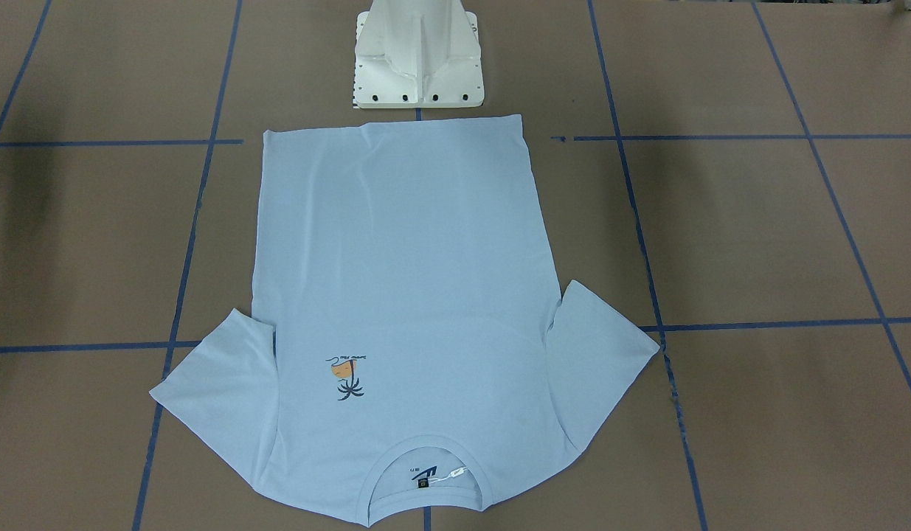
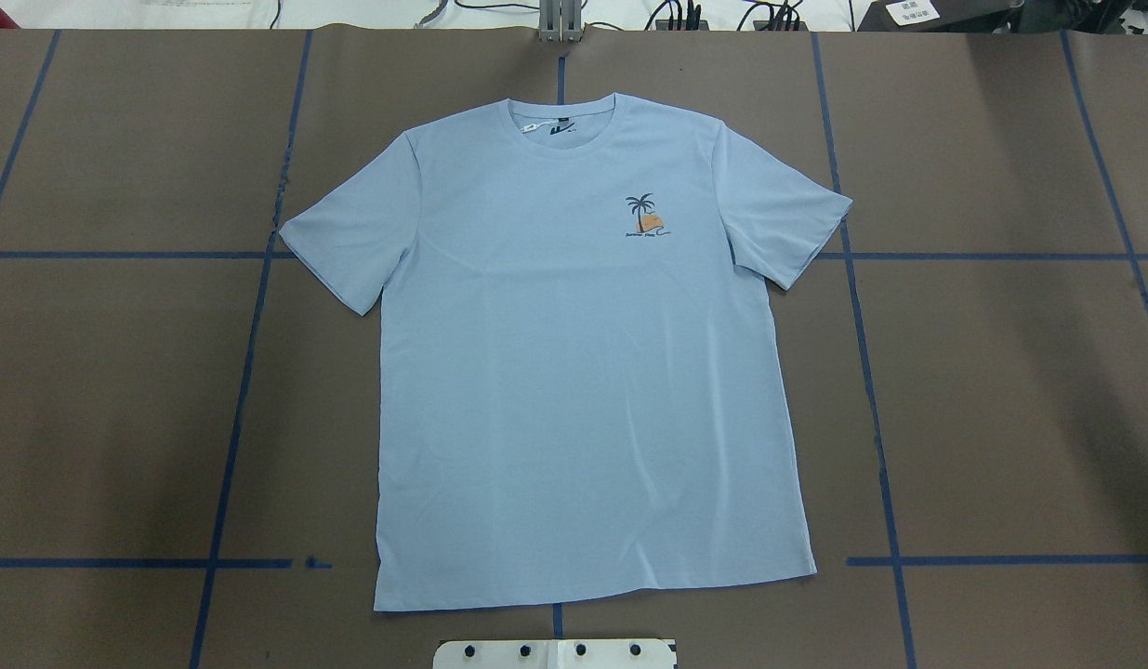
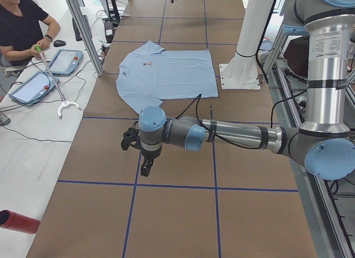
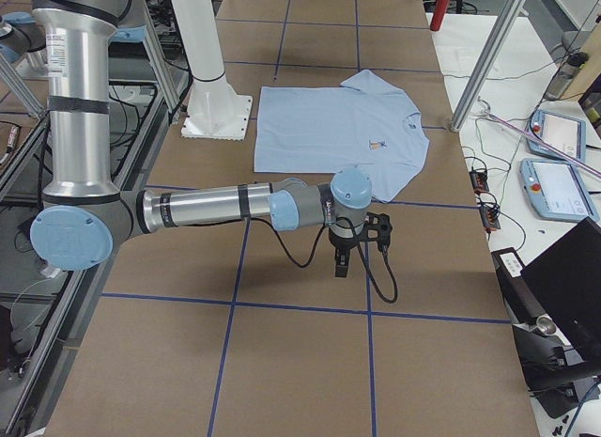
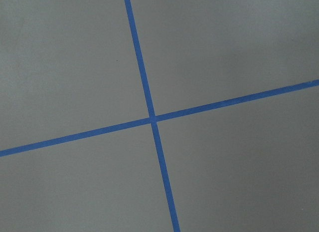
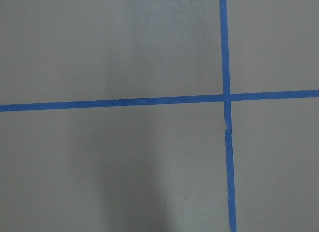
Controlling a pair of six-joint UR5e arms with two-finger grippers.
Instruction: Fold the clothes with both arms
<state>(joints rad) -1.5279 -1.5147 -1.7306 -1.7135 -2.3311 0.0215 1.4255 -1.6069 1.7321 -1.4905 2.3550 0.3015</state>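
Robotics lab: brown worktop (image 2: 118, 418) gridded in blue tape (image 2: 228, 446); aluminium posts (image 3: 83, 30) along its far edge; teach pendants (image 3: 65, 61) and seated operator (image 3: 19, 25) at the adjoining white bench (image 3: 28, 141).

Brown table (image 2: 1001, 418), gridded with blue tape lines (image 2: 118, 563). A light blue T-shirt (image 2: 574, 390) lies spread flat across the middle, print up, collar away from the robot, hem just beside the white base (image 1: 418, 66).
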